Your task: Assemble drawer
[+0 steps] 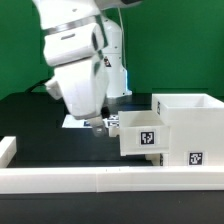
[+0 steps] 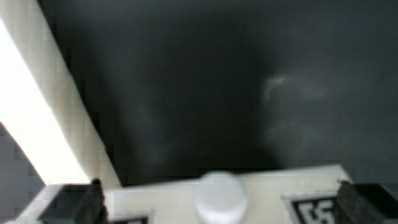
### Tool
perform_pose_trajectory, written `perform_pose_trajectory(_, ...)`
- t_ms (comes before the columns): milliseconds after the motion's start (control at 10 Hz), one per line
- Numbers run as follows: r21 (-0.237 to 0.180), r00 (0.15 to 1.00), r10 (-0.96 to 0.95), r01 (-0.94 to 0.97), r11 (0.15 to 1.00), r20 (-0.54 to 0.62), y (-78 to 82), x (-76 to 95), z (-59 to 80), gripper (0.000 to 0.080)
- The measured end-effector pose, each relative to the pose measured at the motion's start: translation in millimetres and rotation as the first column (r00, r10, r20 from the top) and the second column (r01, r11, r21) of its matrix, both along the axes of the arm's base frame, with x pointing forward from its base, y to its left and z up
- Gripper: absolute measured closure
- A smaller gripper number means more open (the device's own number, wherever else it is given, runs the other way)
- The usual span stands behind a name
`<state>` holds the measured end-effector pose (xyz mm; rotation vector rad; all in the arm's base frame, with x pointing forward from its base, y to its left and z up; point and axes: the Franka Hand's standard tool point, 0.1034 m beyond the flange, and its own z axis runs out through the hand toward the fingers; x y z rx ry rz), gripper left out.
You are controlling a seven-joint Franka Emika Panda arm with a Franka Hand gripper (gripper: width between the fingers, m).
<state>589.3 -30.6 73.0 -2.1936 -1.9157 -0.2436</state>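
One low white plastic tray [image 1: 140,133] with a black-and-white square tag on its face sits partly pushed into the tall white boxy plastic casing [image 1: 192,128], projecting from the casing's side toward the gripper [image 1: 97,125]; I judge this tray started but not yet pushed fully home. A second tray shows below it, already shut inside the casing, and at least the seating of this tray looks left to do. The casing is open-topped, thin-walled, and carries its own square tag low on the front; it stands just behind the low white rim wall [image 1: 90,178] that runs across the front of the black table [image 1: 30,120]. The gripper hangs low, just beside the tray's outer face, on the side away from the casing. In the wrist view the dark fingers [image 2: 75,200] stand apart on either side of the tray's round white knob [image 2: 219,195], with tag corners visible near them; the jaws look spread and hold nothing, and whether they touch the tray cannot be told. A flat white marker board [image 1: 80,122] lies beyond the gripper, mostly hidden by the arm.
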Motion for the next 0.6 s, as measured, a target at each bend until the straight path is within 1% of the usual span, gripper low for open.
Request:
perform_pose_trajectory(100, 0.003, 1.0, 0.005, -0.005, 1.0, -0.003, 4.4, -1.1, -1.4, 0.0151)
perform_pose_trajectory(300, 0.003, 1.0, -0.002, 0.002, 1.0, -0.004, 0.3, -1.4, -1.9, 0.0151)
perform_pose_trajectory(600, 0.003, 1.0, 0.003, -0.003, 1.0, -0.004, 2.0, -1.4, -2.5, 0.0151)
